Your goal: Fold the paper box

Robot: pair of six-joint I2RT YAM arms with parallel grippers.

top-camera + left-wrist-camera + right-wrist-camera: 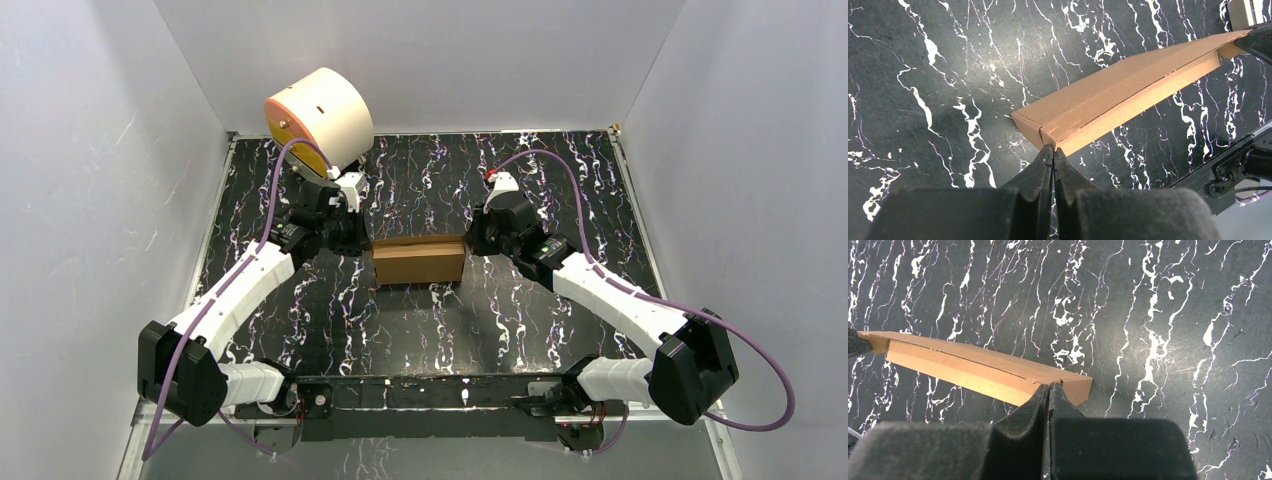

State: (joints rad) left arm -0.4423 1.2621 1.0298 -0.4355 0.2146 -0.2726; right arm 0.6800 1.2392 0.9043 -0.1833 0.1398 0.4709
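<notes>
Padded fingers of the left gripper point(1053, 150) are pressed together, tips touching the end of the paper box point(1128, 92) just ahead of them. The right gripper point(1048, 386) is likewise closed against the opposite end. Braced from both ends, the box is probably held square so its lid seam sits flat. Whether either tip nips cardboard I cannot tell. Only the overhead view shows a cream cylinder point(320, 115) beyond the left gripper; only the wrist views show the seam.
</notes>
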